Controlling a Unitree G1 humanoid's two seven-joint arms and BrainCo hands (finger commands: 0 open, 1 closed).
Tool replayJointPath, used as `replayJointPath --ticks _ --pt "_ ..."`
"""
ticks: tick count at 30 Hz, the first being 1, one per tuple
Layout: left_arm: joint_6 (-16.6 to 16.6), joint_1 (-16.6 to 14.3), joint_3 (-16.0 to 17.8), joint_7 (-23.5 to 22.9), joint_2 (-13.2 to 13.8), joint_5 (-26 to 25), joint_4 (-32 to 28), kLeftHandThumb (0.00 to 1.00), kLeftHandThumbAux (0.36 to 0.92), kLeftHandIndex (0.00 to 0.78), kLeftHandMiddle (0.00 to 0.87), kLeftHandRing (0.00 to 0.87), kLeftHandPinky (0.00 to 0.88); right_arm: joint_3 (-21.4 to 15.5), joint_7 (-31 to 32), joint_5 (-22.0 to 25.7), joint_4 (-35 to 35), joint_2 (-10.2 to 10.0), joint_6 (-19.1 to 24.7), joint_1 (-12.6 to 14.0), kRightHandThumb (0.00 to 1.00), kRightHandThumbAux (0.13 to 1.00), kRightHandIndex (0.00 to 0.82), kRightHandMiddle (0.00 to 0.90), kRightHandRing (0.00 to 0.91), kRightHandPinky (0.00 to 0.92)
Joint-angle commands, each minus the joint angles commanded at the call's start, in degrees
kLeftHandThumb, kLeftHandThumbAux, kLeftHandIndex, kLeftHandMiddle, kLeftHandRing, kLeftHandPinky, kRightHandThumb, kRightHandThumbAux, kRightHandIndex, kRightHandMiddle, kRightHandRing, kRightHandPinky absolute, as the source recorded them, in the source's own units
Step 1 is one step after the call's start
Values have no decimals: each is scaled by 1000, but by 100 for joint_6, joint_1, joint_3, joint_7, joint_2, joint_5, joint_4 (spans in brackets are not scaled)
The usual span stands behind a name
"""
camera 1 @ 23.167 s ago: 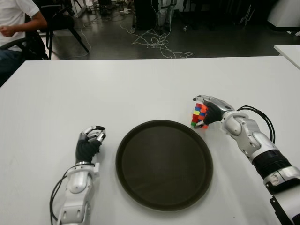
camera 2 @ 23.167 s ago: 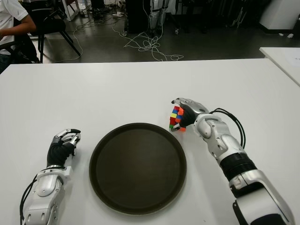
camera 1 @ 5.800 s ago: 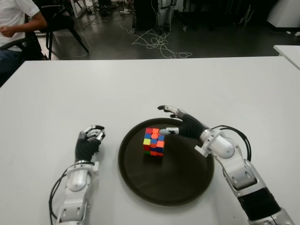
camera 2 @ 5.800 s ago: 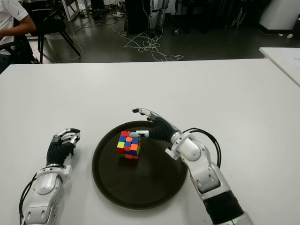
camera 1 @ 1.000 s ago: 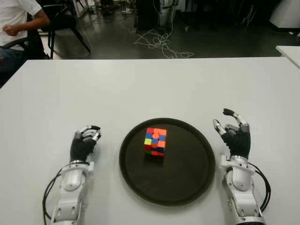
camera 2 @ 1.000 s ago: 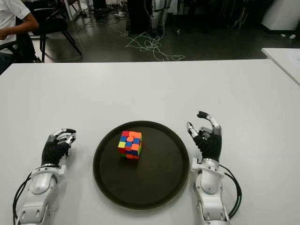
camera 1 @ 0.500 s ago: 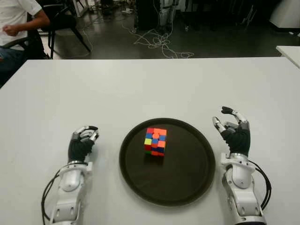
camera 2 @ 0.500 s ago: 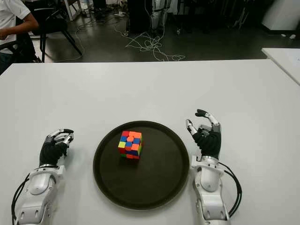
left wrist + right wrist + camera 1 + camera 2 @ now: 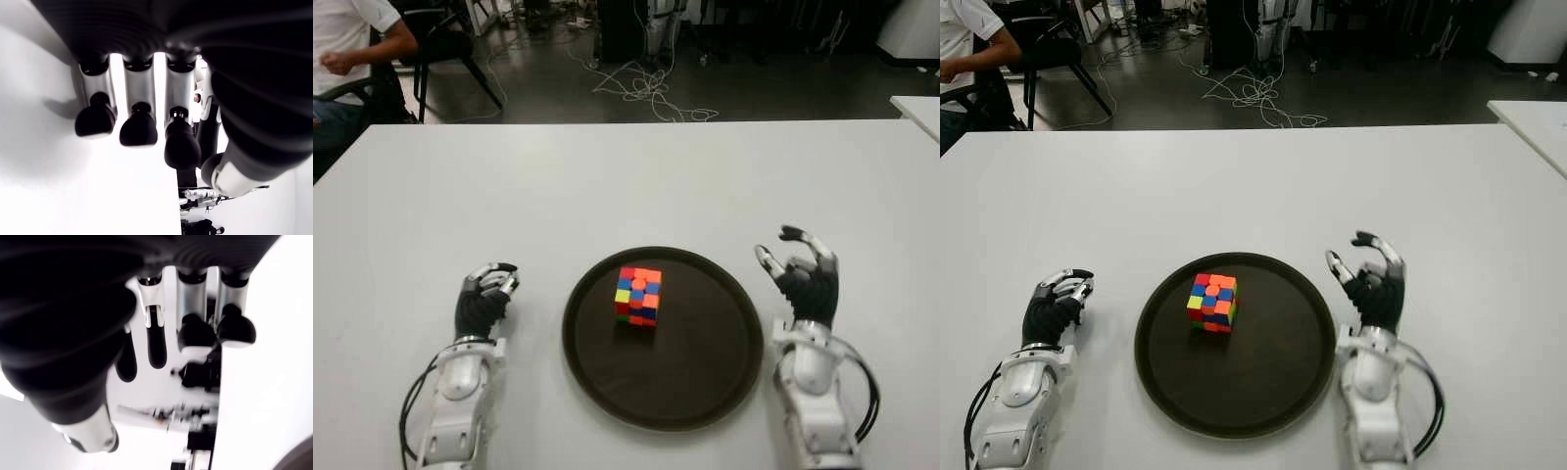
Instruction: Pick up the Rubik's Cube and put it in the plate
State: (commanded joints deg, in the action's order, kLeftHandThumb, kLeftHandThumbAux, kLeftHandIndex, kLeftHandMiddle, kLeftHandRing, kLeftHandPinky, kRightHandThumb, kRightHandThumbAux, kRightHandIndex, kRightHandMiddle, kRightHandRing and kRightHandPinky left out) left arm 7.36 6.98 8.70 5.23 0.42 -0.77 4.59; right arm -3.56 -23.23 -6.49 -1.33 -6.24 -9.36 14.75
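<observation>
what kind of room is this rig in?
Likely a robotics lab or workshop. Loose cables sprawl over the dark floor beyond the white table, dark equipment stands line the back, and a seated person is at the far left.

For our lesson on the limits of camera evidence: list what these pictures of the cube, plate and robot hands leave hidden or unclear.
1. Rubik's Cube: underside and far faces hidden by its own body, eye views.
2. Plate beneath the cube: covered by it.
3. Left robot hand: palm unseen, eye views; table contact unclear.
4. Right robot hand: forearm cut off by the bottom edge.
5. Person: cropped by the frame corner.
</observation>
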Motion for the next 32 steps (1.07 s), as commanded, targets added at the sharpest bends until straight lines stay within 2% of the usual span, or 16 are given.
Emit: replayJointPath --ticks 11,23,32 --pt "-12 -38 98 47 -100 -179 14 713 703 444 819 830 826 -190 115 49 -32 -139 -93 -51 214 838 764 843 854 856" --pt "-190 -62 165 94 -160 -241 99 712 704 444 828 838 837 -265 201 -70 -216 -85 -306 -134 195 851 765 833 842 841" --pt "-290 -93 176 110 -155 -246 177 713 704 443 842 853 855 -300 151 -203 -322 -77 -388 -189 139 857 763 836 841 837"
